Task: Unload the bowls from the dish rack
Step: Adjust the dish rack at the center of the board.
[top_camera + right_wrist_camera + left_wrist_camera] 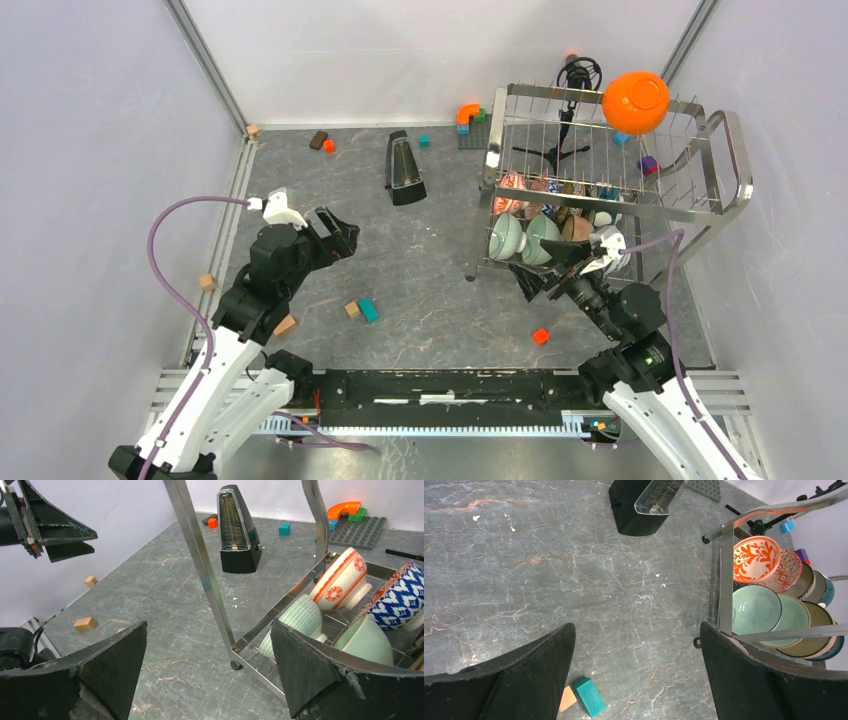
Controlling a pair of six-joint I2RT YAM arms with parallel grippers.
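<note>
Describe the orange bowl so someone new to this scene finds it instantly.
Find the steel wire dish rack on the right side of the table. On its upper tier, at the far edge, sits the orange bowl. It is plain bright orange and alone up there; the other bowls stand packed in the lower tier.

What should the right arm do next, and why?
Probably ease the right gripper forward around the nearest green bowl. Its jaws stand open and empty just beside the rack, and that bowl sits at the rack's near corner, closest to it.
</note>
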